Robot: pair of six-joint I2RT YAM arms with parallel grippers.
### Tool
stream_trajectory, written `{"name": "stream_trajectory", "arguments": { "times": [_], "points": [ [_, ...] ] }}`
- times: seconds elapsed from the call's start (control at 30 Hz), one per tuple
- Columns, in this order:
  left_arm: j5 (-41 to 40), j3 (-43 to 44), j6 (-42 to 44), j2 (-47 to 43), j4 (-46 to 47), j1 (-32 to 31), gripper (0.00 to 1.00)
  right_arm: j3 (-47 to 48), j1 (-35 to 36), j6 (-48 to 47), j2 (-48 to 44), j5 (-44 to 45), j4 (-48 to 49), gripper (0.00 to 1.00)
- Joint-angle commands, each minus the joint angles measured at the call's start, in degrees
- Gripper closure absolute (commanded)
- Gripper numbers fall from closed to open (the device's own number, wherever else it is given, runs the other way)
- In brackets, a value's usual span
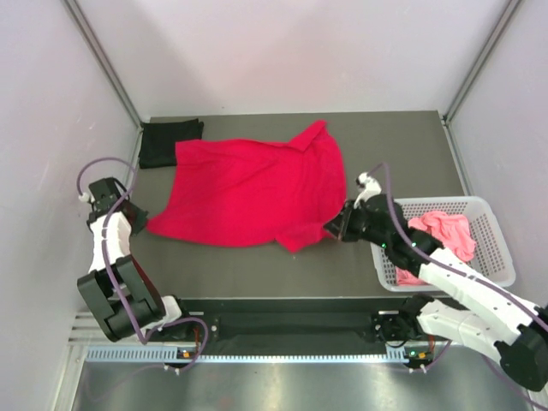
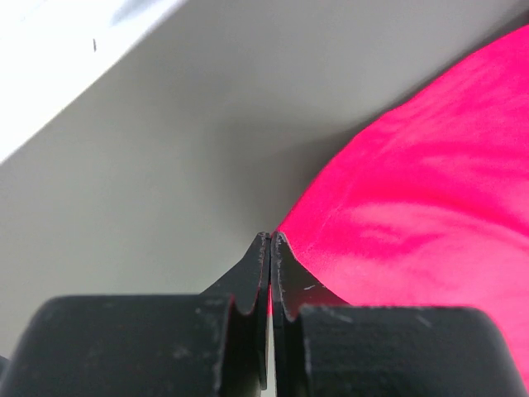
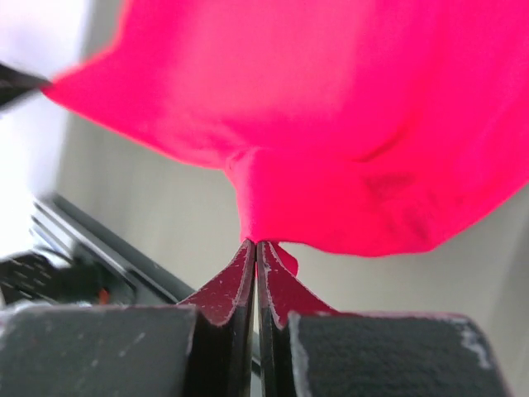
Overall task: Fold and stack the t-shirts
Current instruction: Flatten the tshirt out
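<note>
— Left arm, status?
— Elbow folded above its base, forearm raised, wrist turned inward. Left gripper (image 1: pixel 139 218) sits low, jaws pressed together on the edge of the red t-shirt (image 1: pixel 248 184).
— Right arm?
— Stretched forward and inward. Right gripper (image 1: pixel 332 228) jaws closed tight, pinching a fold of the same shirt.

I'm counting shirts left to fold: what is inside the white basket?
A crumpled pink t-shirt lies in the white basket. The right arm covers the basket's left side, so anything there is hidden.
</note>
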Motion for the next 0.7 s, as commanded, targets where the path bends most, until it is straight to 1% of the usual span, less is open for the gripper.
{"name": "stream_trajectory", "arguments": {
  "times": [0.0, 0.07, 0.13, 0.23, 0.33, 0.37, 0.4, 0.43, 0.47, 0.53, 0.57, 0.67],
  "points": [
    [-1.59, 5.34, 2.25, -2.95, -1.75, 0.28, 1.0, 9.53, -3.97, -5.23, -2.13, -3.32, -2.6, 1.0],
    [-1.24, 7.44, 2.34, -3.48, -1.92, 0.28, 1.0, 12.97, -5.81, -6.46, -1.16, -5.95, -3.75, 1.0],
    [1.04, 8.94, 2.34, -3.39, -2.19, 0.19, 1.0, 16.93, -6.61, -6.64, -0.64, -8.06, -3.93, 1.0],
    [2.27, 12.54, 2.17, -3.66, -2.98, -0.25, 1.0, 21.42, -7.31, -6.46, -0.63, -8.24, -4.63, 1.0],
    [3.51, 18.16, 1.73, -3.13, -4.56, -2.0, 1.0, 26.43, -8.1, -6.98, -0.72, -7.55, -5.25, 1.0],
    [3.51, 21.66, 1.64, -2.78, -4.91, -2.62, 1.0, 27.83, -8.37, -7.43, -0.55, -7.11, -5.42, 1.0],
    [3.25, 25.61, 1.2, -2.52, -5.52, -3.58, 1.0, 33.24, -8.81, -8.65, 0.06, -6.32, -6.38, 1.0],
    [3.33, 25.65, 0.85, -2.51, -5.7, -3.94, 1.0, 33.29, -8.81, -9.44, 0.59, -5.96, -7.0, 1.0],
    [3.25, 29.65, 0.67, -1.82, -5.88, -4.12, 1.0, 37.3, -9.33, -10.23, 1.12, -5.7, -7.7, 1.0],
    [3.25, 33.8, -0.21, -0.59, -6.4, -4.3, 1.0, 41.45, -9.77, -12.77, 2.96, -4.56, -9.71, 1.0],
    [3.33, 37.83, -0.56, -0.23, -6.58, -4.3, 1.0, 45.21, -10.04, -13.57, 3.58, -4.03, -10.51, 1.0],
    [4.73, 44.25, -1.17, 1.17, -6.67, -4.3, 1.0, 51.02, -11.61, -15.69, 5.87, -3.32, -13.24, 1.0]
  ]
}}
